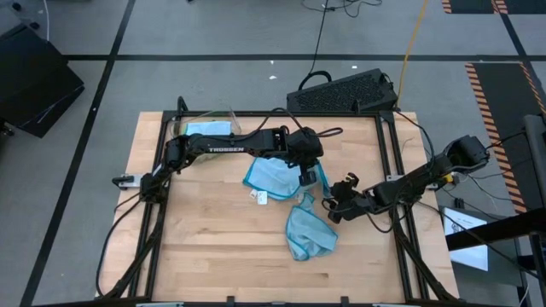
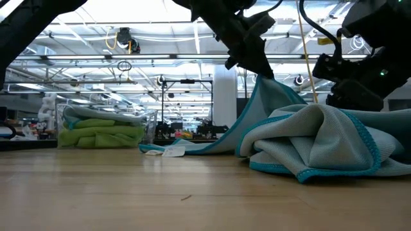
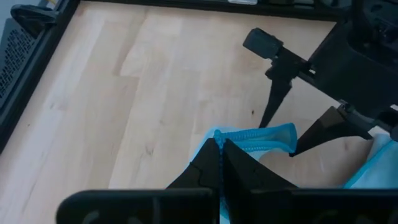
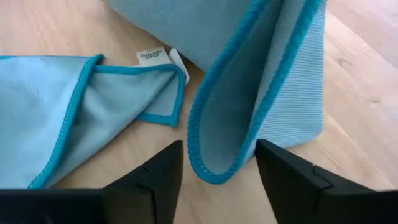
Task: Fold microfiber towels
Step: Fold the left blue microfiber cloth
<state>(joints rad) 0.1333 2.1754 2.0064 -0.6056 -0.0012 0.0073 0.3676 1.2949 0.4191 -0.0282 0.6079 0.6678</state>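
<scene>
A light blue microfiber towel (image 1: 271, 176) with a teal hem is drawn up at one end by my left gripper (image 3: 219, 146), which is shut on it over the table's middle. Its other end and white tag (image 1: 260, 197) lie on the wood. A looped fold of its hem (image 4: 217, 155) hangs between the open fingers of my right gripper (image 4: 219, 146), which comes in from the right without plainly touching it. A second light blue towel (image 1: 309, 234) lies crumpled nearer the front edge. My left gripper pinches the towel's teal hem (image 3: 239, 138) between its two shut fingers, slanting down from the table's left side. The cloth rises to the fingers like a tent (image 2: 263, 86), and its lower part rests on the table.
A clear plastic bin (image 2: 103, 128) at the far left holds lime green towels with a blue one on top. A black perforated box (image 1: 341, 89) sits beyond the far edge. Black frame rails (image 1: 388, 153) run along the table's sides. Bare wood (image 1: 213, 247) lies at the near left.
</scene>
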